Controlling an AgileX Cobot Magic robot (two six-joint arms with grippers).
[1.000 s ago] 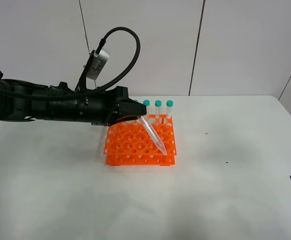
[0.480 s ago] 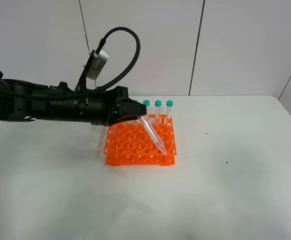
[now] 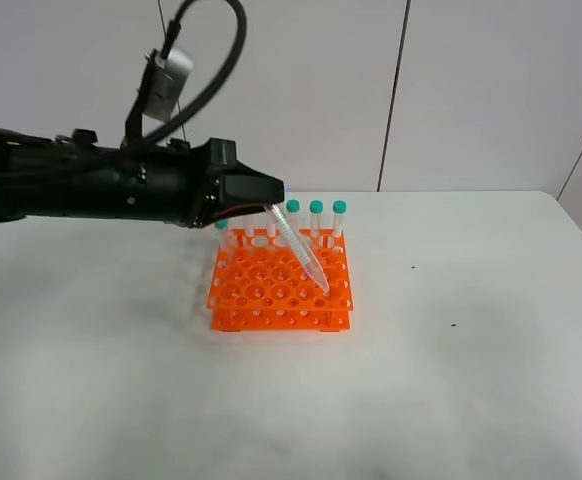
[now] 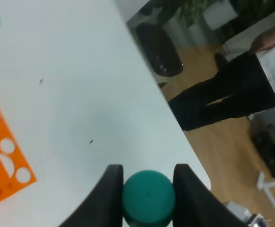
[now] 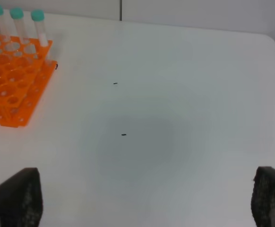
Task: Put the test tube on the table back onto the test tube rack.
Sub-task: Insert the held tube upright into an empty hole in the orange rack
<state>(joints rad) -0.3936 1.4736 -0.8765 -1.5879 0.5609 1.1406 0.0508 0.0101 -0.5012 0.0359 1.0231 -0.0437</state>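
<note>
My left gripper [image 3: 273, 203] is shut on the teal cap end of a clear test tube [image 3: 301, 252]. The tube hangs tilted, its pointed tip just above the front right holes of the orange test tube rack [image 3: 271, 290]. In the left wrist view the teal cap [image 4: 148, 197] sits clamped between two black fingers [image 4: 110, 194], with a corner of the rack [image 4: 0, 161] at the left edge. My right gripper [image 5: 142, 201] is open and empty over the white table [image 5: 175, 118], to the right of the rack [image 5: 10, 80]. It is out of the high view.
Several teal-capped tubes [image 3: 316, 215] stand upright in the rack's back row, also shown in the right wrist view [image 5: 17, 23]. One more tube [image 3: 221, 232] stands at the back left. The table's edge [image 4: 175, 127] and a person's legs [image 4: 227, 94] show beyond.
My left arm has risen and lifted the tube, its tip now higher over the rack. The right arm's dark tip at the right edge left the high view.
</note>
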